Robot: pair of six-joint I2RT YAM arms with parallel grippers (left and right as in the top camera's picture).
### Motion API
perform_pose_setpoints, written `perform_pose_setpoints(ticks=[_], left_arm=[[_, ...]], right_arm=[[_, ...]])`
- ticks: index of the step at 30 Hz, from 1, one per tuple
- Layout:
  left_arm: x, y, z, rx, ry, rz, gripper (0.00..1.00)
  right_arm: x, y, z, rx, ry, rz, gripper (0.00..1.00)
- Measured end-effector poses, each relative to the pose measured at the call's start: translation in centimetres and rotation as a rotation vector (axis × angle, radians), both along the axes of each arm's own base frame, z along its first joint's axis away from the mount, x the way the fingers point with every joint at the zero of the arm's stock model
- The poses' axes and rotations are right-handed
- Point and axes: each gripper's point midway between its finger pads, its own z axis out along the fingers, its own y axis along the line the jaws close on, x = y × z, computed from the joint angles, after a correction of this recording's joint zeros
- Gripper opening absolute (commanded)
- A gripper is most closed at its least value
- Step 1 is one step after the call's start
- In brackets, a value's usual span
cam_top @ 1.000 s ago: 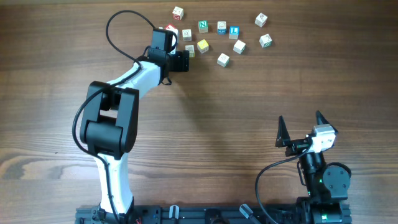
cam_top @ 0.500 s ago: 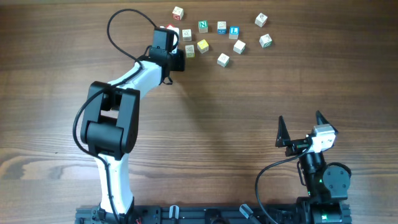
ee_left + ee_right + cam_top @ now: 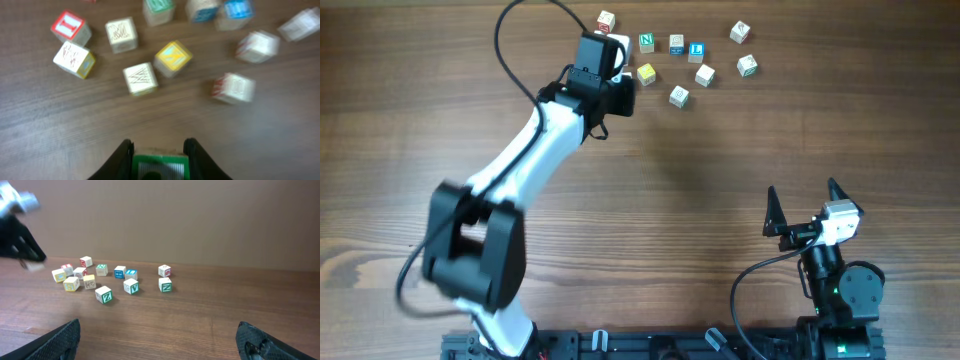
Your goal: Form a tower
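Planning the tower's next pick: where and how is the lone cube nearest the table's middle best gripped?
Grip the lone cube on two opposite side faces, coming straight down from above. It sits flat and looks slightly turned, so rotate the wrist to match its faces. Bare table around it should leave room for both fingers.
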Motion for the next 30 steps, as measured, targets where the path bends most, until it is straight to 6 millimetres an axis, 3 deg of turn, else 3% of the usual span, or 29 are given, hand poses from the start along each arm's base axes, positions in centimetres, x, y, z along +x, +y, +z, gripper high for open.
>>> perform_pose_setpoints(ticks=[2,3,8,12,14,18,24,26,27,30], left_arm=[[-2.4,-1.6,3.9,-0.036,-0.023,-0.021,0.22],[-3.8,-2.1,4.6,-0.048,0.002,-0.019,0.19],[-8.0,-2.4,2.2,-0.05,0.201,0.083,0.19],[-9.9,-5.1,0.6,-0.081,0.243,0.142,0.2],[-10.8,-6.7,-2.1,-0.042,0.242,0.171,0.2],[-10.7,-8.7,-6.6,-0.008,0.209,0.218,0.24],[-9.7,-8.8,-10.7,0.004,0.217,0.288,0.3],[-9.0,-9.4,-11.0,-0.021,0.195,0.293,0.39],[-8.9,-9.4,-11.0,-0.024,0.193,0.294,0.51],[-8.8,-9.5,-11.0,-0.034,0.192,0.302,0.72]], right_arm=[[0.0,0.0,0.0,0.0,0.0,0.0,1.0],[0.0,0.0,0.0,0.0,0.0,0.0,1.0],[0.0,0.0,0.0,0.0,0.0,0.0,1.0],[0.0,0.0,0.0,0.0,0.0,0.0,1.0],[0.0,0.0,0.0,0.0,0.0,0.0,1.0],[0.0,0.0,0.0,0.0,0.0,0.0,1.0],[0.0,0.0,0.0,0.0,0.0,0.0,1.0],[0.0,0.0,0.0,0.0,0.0,0.0,1.0],[0.0,0.0,0.0,0.0,0.0,0.0,1.0],[0.0,0.0,0.0,0.0,0.0,0.0,1.0]])
